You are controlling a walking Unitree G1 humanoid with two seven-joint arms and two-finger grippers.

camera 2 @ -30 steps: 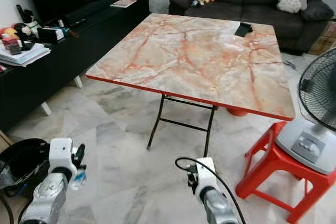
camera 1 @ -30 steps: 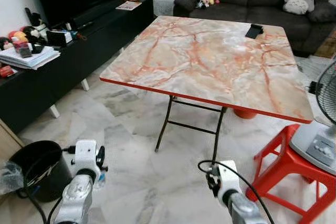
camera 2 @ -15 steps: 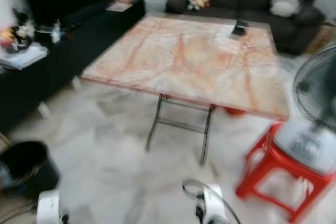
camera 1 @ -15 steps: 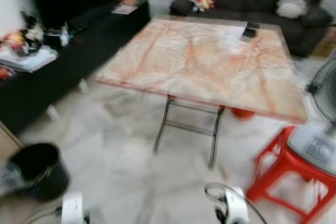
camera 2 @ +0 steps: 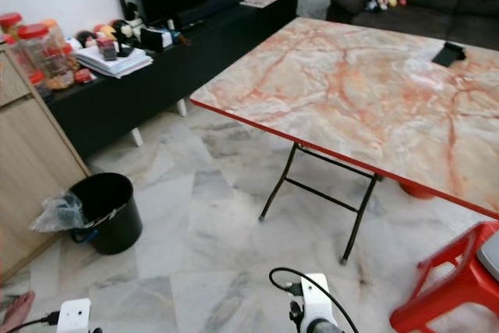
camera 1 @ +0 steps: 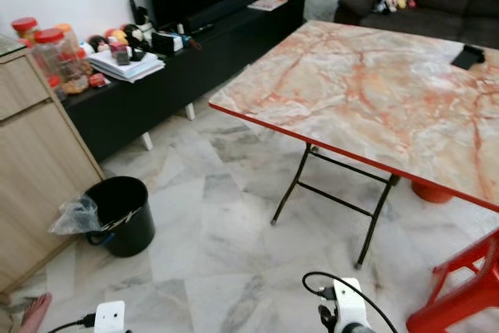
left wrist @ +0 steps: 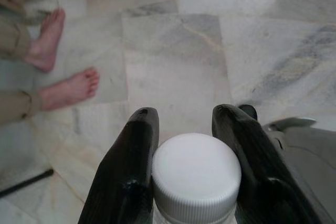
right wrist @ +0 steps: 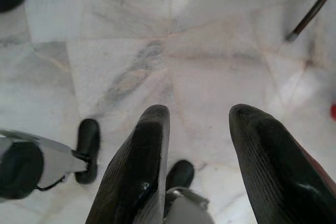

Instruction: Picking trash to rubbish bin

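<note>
In the left wrist view my left gripper (left wrist: 186, 121) is shut on a clear bottle with a white ribbed cap (left wrist: 196, 176), held between both black fingers above the marble floor. The black rubbish bin (camera 1: 121, 214) stands on the floor at the left, beside the wooden cabinet, with a crumpled clear plastic bag (camera 1: 76, 216) hanging at its rim. My left wrist (camera 1: 108, 319) shows at the bottom edge, in front of the bin. My right gripper (right wrist: 202, 124) hangs open over bare floor, nothing between its fingers; its wrist (camera 1: 343, 313) is at the bottom centre.
A folding table with a marbled orange top (camera 1: 374, 95) fills the right, a black object (camera 1: 468, 56) on it. A red stool (camera 1: 468, 294) stands at the lower right. A black TV bench (camera 1: 179, 68) runs along the left. A person's bare feet (left wrist: 68, 85) stand close by.
The camera has swung left, bringing the bin and wooden cabinet further into view and pushing the table right. Both wrists have dropped to the bottom edge of the picture.
</note>
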